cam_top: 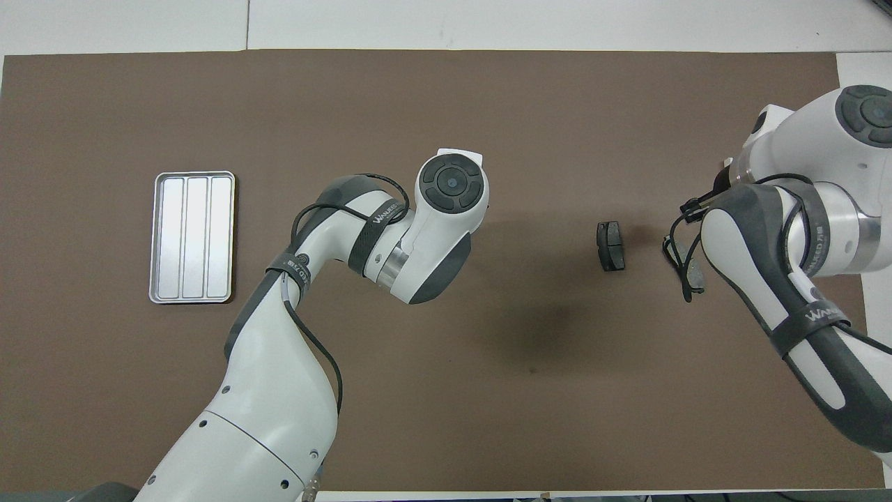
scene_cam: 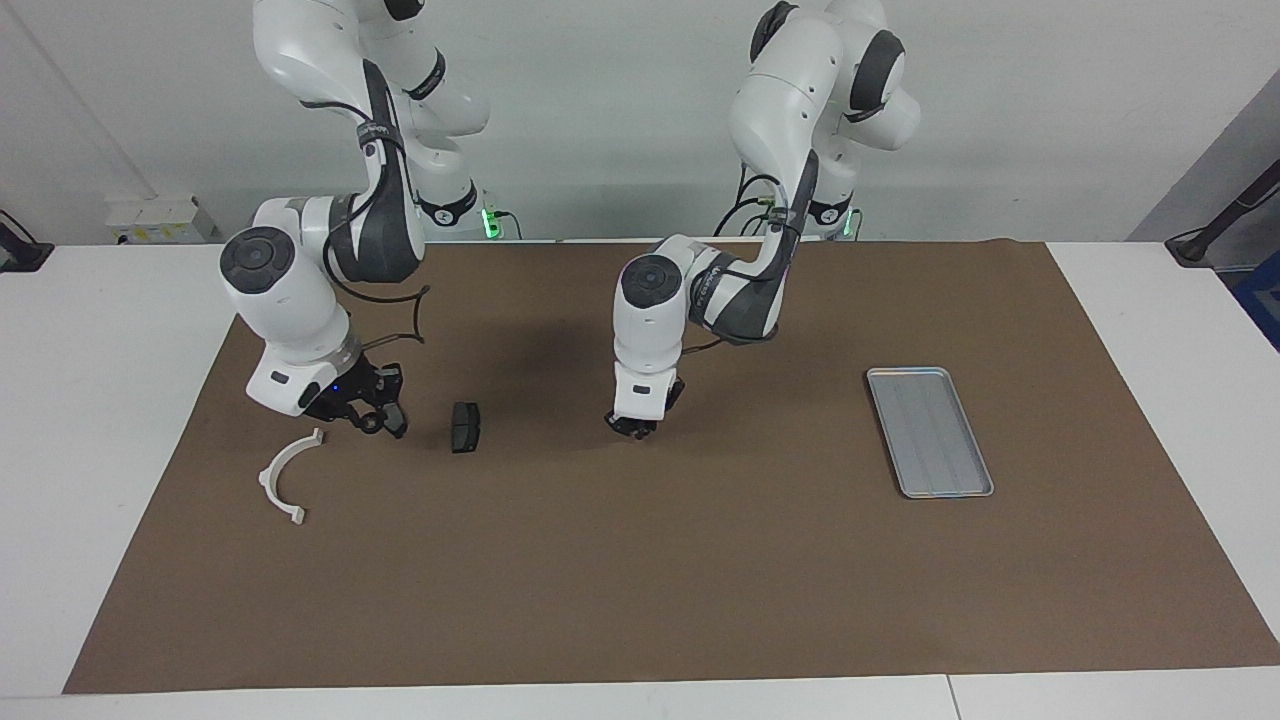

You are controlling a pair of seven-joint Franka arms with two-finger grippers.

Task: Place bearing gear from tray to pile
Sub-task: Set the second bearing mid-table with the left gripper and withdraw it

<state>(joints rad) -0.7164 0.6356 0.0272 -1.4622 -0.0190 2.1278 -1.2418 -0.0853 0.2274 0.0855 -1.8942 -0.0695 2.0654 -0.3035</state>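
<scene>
**Facing view, clock bearings taken from the middle of the brown mat [scene_cam: 640, 580] on the counter.**

- **Tray:** The tray [scene_cam: 930, 432] lies at 3 o'clock and its ridged floor is bare, so no part remains there to be fetched.
- **Pile:** The pile lies at 9 o'clock. It includes a white arc bracket [scene_cam: 285, 475] and, at 2 o'clock from the bracket, a dark plate [scene_cam: 465, 427].
- **Right hand:** The right hand [scene_cam: 368, 420] hangs low over the gap between the bracket and the plate. A second plate there is mostly hidden by it. Its fingertips appear clamped on a small dark round part, apparently the bearing gear [scene_cam: 372, 426]. The low, tilted pose suggests the gear is being set down among the pile's parts rather than dropped.
- **Left hand:** The left hand [scene_cam: 637, 425] has its fingers partly closed, most likely on something small. It waits low over bare mat between pile and tray, at about 11 o'clock from the middle.
- **Next step:** What probably remains is the release, made clear of the plates.
</scene>
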